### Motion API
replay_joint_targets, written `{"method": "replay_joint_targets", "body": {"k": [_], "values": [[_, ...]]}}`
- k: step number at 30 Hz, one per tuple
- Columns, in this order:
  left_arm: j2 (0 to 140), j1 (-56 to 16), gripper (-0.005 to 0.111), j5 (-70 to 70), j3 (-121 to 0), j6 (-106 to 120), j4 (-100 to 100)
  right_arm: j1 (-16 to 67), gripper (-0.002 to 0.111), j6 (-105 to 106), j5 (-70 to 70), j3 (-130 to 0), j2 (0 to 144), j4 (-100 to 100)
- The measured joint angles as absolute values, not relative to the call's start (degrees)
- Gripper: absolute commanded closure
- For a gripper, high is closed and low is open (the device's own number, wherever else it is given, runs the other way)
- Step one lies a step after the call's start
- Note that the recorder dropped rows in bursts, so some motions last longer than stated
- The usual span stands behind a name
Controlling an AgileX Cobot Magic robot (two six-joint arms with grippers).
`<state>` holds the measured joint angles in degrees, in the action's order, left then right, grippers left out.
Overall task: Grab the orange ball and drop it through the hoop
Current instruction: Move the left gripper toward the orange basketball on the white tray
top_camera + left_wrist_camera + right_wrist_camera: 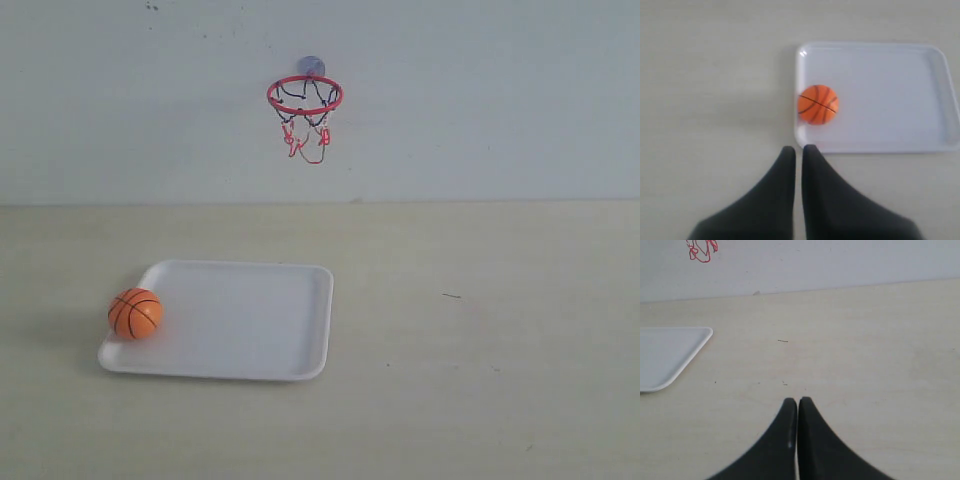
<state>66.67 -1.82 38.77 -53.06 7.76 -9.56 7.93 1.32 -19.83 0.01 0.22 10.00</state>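
Ball on the tray, both grippers closed and holding nothing.

The ball (135, 313) sits at the left edge of a white tray (240, 320), toward its near-left corner, touching the rim. The tray lies on the pale table (480, 350), left of the middle. The hoop (305, 112) is stuck high on the far wall (500, 100), above and beyond the tray's right side, with its net hanging loose. The left gripper (798, 149) has its dark fingers together with only a thin slit between them. It is high above the table, well short of the tray and the ball. The right gripper (798, 401) has its fingers pressed together over open table, well to the right of the tray.
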Motion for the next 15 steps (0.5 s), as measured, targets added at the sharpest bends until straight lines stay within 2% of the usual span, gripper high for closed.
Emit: {"method": "replay_joint_targets", "body": {"k": [6,15], "values": [[79.23,-1.82,0.103,50.14,-65.52,25.72,-24.45,7.93,0.109,1.32,-19.83,0.01,0.22,10.0],[92.57,-1.82,0.103,50.44,-69.9,30.9,-27.2,7.93,0.109,1.32,-19.83,0.01,0.22,10.0]]}}
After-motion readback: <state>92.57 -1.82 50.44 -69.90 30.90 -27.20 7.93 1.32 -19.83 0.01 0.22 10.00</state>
